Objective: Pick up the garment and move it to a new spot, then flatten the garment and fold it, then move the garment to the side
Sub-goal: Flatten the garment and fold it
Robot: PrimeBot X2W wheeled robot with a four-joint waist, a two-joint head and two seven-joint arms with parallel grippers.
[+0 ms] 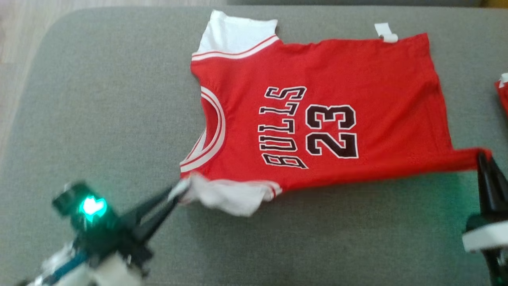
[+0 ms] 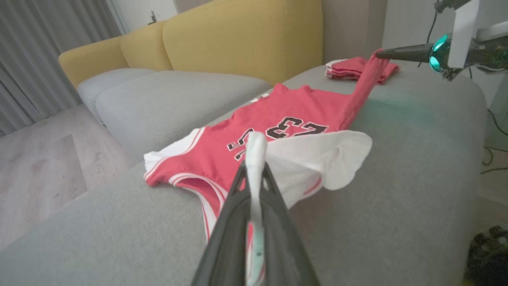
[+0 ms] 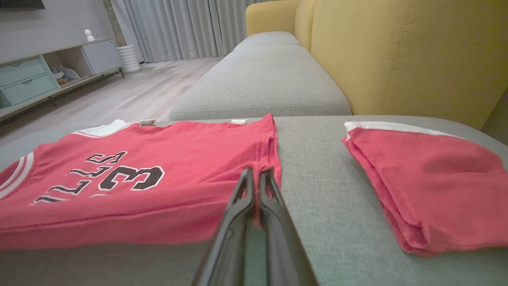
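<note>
Red Bulls 23 jersey (image 1: 337,79) flat on grey cushion (image 1: 99,99), centre frame; left fingers (image 2: 226,230) grasping white sleeve (image 1: 226,198), right fingers (image 3: 234,234) grasping hem corner (image 1: 472,157).

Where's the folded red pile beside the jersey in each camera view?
Head view: folded red pile, cut off at the right edge, mid-height.
Left wrist view: pile at upper right, left of the right gripper.
Right wrist view: pile at right, on the grey cushion.
Shared landmark: black 23 on the jersey.
</note>
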